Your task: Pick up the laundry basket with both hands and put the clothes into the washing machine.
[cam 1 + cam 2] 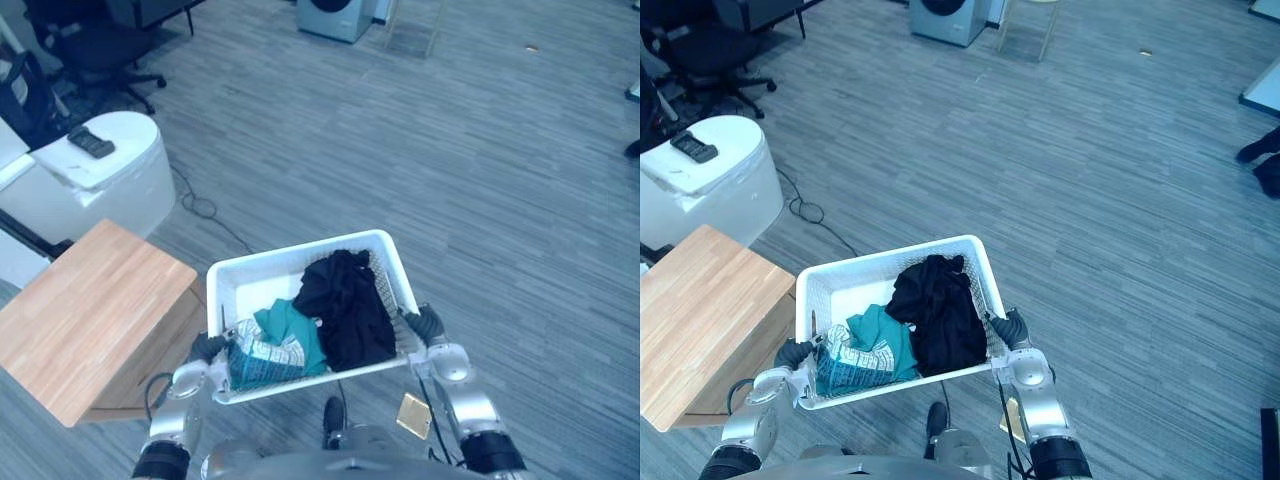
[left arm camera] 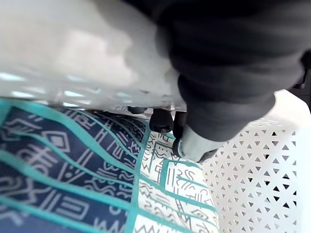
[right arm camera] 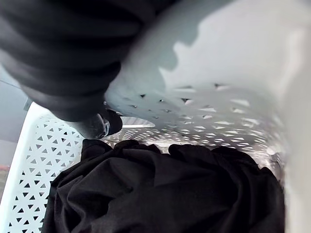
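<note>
Currently held clear of the floor: white perforated plastic laundry basket, gripped at opposite ends, probably for level balance. Left hand and right hand hooked on rim, fingers curled round it. Black garment and teal patterned cloth inside. Pale front-loading washing machine far ahead.

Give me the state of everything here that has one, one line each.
laundry basket: held at both sides, clothes inside.
left hand: curled on the basket's rim.
right hand: curled on the opposite rim.
black garment: crumpled in the basket.
teal cloth: bunched beside the black garment.
washing machine: far across the floor, door unclear.
</note>
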Controlling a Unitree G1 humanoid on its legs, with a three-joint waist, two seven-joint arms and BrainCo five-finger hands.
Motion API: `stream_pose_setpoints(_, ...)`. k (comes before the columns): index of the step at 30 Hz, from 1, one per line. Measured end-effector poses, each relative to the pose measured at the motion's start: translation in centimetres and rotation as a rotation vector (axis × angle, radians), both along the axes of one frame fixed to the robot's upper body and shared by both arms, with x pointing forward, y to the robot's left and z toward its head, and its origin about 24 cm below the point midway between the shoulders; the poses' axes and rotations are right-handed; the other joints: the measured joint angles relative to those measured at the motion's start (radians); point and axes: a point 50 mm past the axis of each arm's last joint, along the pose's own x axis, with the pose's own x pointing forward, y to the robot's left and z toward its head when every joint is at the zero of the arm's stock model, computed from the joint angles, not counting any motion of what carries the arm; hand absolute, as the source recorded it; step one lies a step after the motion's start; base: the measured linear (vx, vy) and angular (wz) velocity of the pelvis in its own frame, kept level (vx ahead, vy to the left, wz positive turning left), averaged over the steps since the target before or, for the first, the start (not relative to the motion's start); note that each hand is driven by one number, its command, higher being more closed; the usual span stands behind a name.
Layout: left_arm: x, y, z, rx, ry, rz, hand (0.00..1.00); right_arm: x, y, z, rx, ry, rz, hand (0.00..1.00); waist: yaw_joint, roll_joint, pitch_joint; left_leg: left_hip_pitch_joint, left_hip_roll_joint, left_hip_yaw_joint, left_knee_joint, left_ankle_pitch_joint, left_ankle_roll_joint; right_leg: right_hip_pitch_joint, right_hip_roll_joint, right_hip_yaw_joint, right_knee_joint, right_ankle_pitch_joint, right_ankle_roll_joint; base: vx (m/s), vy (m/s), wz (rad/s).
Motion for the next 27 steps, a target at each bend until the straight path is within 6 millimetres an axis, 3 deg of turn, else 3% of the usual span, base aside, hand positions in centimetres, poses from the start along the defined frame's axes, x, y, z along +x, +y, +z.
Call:
stream_pose_setpoints(1,-0.6,0.1,-0.3,-0.003,0.017,0.008,1.0,-0.3,-0.1,-0.2,0.0,0.008,-0.003,1.0,0.009,0.024,0.008,-0.041,0.074,-0.054,0.161,0.029,0.092,0.015,0.029,0.026,0.011,-0.01,-0.014,-0.1,-0.076,-0.71)
stream_pose_setpoints(2,-1.0,0.1,-0.5,-0.01,0.026,0.014,1.0,-0.5,-0.1,-0.3,0.0,0.012,-0.004,1.0,0.012,0.035,0.012,-0.07,0.095,-0.1,0.225,0.058,0.143,0.017,0.04,0.043,0.019,-0.016,-0.02,-0.09,-0.054,-0.82)
stream_pose_setpoints(3,-1.5,0.1,-0.8,-0.023,0.037,0.034,1.0,-0.7,-0.3,-0.4,-0.002,0.02,-0.007,1.0,0.016,0.051,0.013,-0.132,0.089,-0.226,0.304,0.142,0.192,0.021,0.051,0.077,0.014,-0.029,-0.029,-0.04,-0.012,-0.95)
stream_pose_setpoints(4,-2.2,0.0,-1.2,-0.039,0.054,0.053,1.0,-1.0,-0.3,-0.6,-0.002,0.028,-0.008,1.0,0.021,0.074,-0.001,-0.19,0.059,-0.337,0.31,0.234,0.157,0.03,0.069,0.102,-0.025,-0.086,-0.027,-0.02,0.002,-0.97)
stream_pose_setpoints(5,-2.4,-0.3,-1.2,-0.053,0.049,0.067,1.0,-0.9,-0.3,-0.4,-0.002,0.018,-0.007,1.0,0.026,0.107,-0.008,-0.238,0.081,-0.381,0.338,0.266,0.147,-0.01,0.085,0.085,0.092,-0.112,-0.039,0.06,-0.004,-0.73)
stream_pose_setpoints(6,-2.4,0.2,-0.8,-0.041,0.022,0.059,1.0,-0.9,-0.2,0.0,0.005,-0.002,-0.009,1.0,0.022,0.058,0.011,-0.291,-0.008,-0.454,0.393,0.141,0.072,-0.046,0.026,0.088,0.309,-0.22,-0.05,0.06,-0.101,-0.24)
stream_pose_setpoints(7,-2.1,-0.1,-0.9,-0.053,0.02,0.062,1.0,-0.5,-0.3,0.2,0.0,-0.013,-0.009,1.0,0.009,0.071,0.027,-0.308,-0.071,-0.516,0.335,0.038,0.01,-0.027,0.026,0.116,0.291,-0.277,-0.057,0.06,-0.07,-0.19)
stream_pose_setpoints(8,-2.2,-1.1,-1.1,-0.086,0.032,0.065,1.0,-0.1,-1.0,0.6,-0.015,-0.019,-0.023,1.0,0.015,0.088,0.029,-0.325,-0.155,-0.57,0.192,-0.044,-0.008,-0.035,0.027,0.145,0.282,-0.272,-0.074,0.02,-0.038,-0.14)
stream_pose_setpoints(9,-2.1,-1.2,-1.1,-0.091,0.027,0.065,1.0,0.0,-1.2,0.6,-0.017,-0.021,-0.027,1.0,0.018,0.086,0.031,-0.334,-0.19,-0.575,0.115,-0.055,-0.014,-0.034,0.018,0.148,0.27,-0.272,-0.075,0.05,0.06,-0.35)
stream_pose_setpoints(11,-1.9,-1.0,-0.8,-0.089,0.012,0.071,1.0,0.2,-1.1,0.8,-0.012,-0.034,-0.02,1.0,0.035,0.081,0.027,-0.368,-0.246,-0.64,-0.233,0.039,-0.084,-0.026,0.011,0.178,0.226,-0.267,-0.068,0.18,0.051,-0.47)
stream_pose_setpoints(12,-1.7,-1.0,-0.6,-0.088,0.001,0.072,1.0,0.2,-1.1,0.8,0.001,-0.036,-0.026,1.0,0.039,0.095,0.019,-0.392,-0.248,-0.674,-0.282,0.075,-0.112,-0.026,0.021,0.192,0.222,-0.275,-0.038,0.31,0.115,-0.62)
stream_pose_setpoints(13,-1.8,-1.0,-0.6,-0.087,-0.003,0.074,1.0,0.3,-1.2,0.7,0.007,-0.032,-0.028,1.0,0.045,0.096,0.016,-0.392,-0.245,-0.693,-0.325,0.108,-0.118,-0.022,0.03,0.213,0.218,-0.288,-0.015,0.4,0.21,-0.82)
stream_pose_setpoints(14,-2.0,-0.9,-0.7,-0.083,0.006,0.084,1.0,0.4,-1.0,0.5,0.013,-0.025,-0.026,1.0,0.058,0.088,0.009,-0.378,-0.254,-0.694,-0.342,0.194,-0.086,-0.011,0.016,0.249,0.233,-0.319,0.006,0.39,0.225,-0.84)
stream_pose_setpoints(15,-2.2,-0.8,-0.7,-0.08,0.011,0.088,1.0,0.4,-0.8,0.4,0.016,-0.023,-0.023,1.0,0.061,0.071,0.0,-0.37,-0.272,-0.69,-0.34,0.221,-0.053,-0.021,-0.005,0.266,0.259,-0.344,0.017,0.44,0.247,-0.78)
stream_pose_setpoints(16,-2.4,-0.6,-0.8,-0.075,0.014,0.091,1.0,0.2,-0.6,0.2,0.027,-0.015,-0.026,1.0,0.051,0.033,-0.027,-0.358,-0.325,-0.659,-0.316,0.223,-0.003,-0.041,-0.06,0.288,0.316,-0.397,0.051,0.49,0.2,-0.4)
stream_pose_setpoints(17,-2.2,-0.8,-0.7,-0.081,0.009,0.088,1.0,-0.1,-0.8,0.0,0.036,-0.013,-0.044,1.0,0.036,-0.002,-0.039,-0.353,-0.364,-0.628,-0.273,0.181,0.027,-0.081,-0.099,0.289,0.445,-0.404,0.092,0.5,0.194,-0.24)
stream_pose_setpoints(18,-2.1,-0.9,-0.6,-0.08,0.005,0.084,1.0,-0.2,-0.9,-0.1,0.039,-0.015,-0.052,1.0,0.034,-0.009,-0.037,-0.35,-0.376,-0.615,-0.244,0.162,0.044,-0.118,-0.114,0.283,0.543,-0.393,0.134,0.48,0.193,-0.2)
stream_pose_setpoints(19,-2.0,-0.8,-0.6,-0.068,0.007,0.074,1.0,-0.3,-1.0,-0.5,0.049,0.0,-0.069,1.0,0.032,-0.024,-0.029,-0.306,-0.395,-0.595,-0.224,0.128,0.064,-0.193,-0.148,0.265,0.76,-0.33,0.225,0.35,0.176,-0.2)
stream_pose_setpoints(20,-2.0,-0.6,-0.6,-0.06,0.012,0.067,1.0,-0.4,-0.9,-0.8,0.057,0.011,-0.075,1.0,0.027,-0.027,-0.027,-0.266,-0.402,-0.589,-0.234,0.107,0.071,-0.221,-0.159,0.252,0.858,-0.267,0.229,0.43,0.211,-0.14)
stream_pose_setpoints(21,-2.2,-0.3,-0.6,-0.039,0.02,0.049,1.0,-0.9,-0.7,-1.3,0.073,0.032,-0.083,1.0,0.012,-0.025,-0.018,-0.179,-0.411,-0.588,-0.252,0.084,0.088,-0.256,-0.187,0.225,1.012,-0.224,0.195,0.43,0.172,-0.1)
stream_pose_setpoints(22,-2.2,0.0,-0.6,-0.026,0.021,0.043,1.0,-1.3,-0.4,-1.6,0.096,0.041,-0.09,1.0,0.01,-0.023,-0.005,-0.087,-0.413,-0.582,-0.286,0.066,0.099,-0.279,-0.2,0.184,1.106,-0.229,0.142,0.49,0.162,-0.12)
stream_pose_setpoints(23,-2.2,0.1,-0.5,-0.021,0.02,0.038,1.0,-1.4,-0.2,-1.7,0.101,0.04,-0.089,1.0,0.009,-0.016,0.001,-0.045,-0.411,-0.581,-0.306,0.054,0.097,-0.293,-0.201,0.16,1.119,-0.238,0.114,0.46,0.095,-0.29)
stream_pose_setpoints(24,-2.0,0.3,-0.3,-0.01,0.009,0.033,1.0,-1.3,0.0,-1.5,0.122,0.024,-0.089,1.0,0.008,-0.006,0.003,0.014,-0.406,-0.58,-0.342,0.017,0.088,-0.342,-0.193,0.125,1.092,-0.257,0.078,0.36,0.048,-0.3)
stream_pose_setpoints(26,-1.3,0.6,0.2,0.005,-0.017,0.018,1.0,-1.3,0.2,-1.4,0.14,0.01,-0.1,1.0,-0.003,-0.003,0.014,0.064,-0.398,-0.576,-0.362,-0.023,0.073,-0.406,-0.182,0.088,0.926,-0.263,0.077,0.34,-0.029,-0.12)
stream_pose_setpoints(27,-1.1,0.4,0.4,0.008,-0.024,0.005,1.0,-1.4,0.1,-1.4,0.145,0.008,-0.113,1.0,-0.015,0.002,0.018,0.094,-0.388,-0.578,-0.37,-0.043,0.061,-0.432,-0.183,0.063,0.757,-0.254,0.073,0.45,-0.091,0.16)
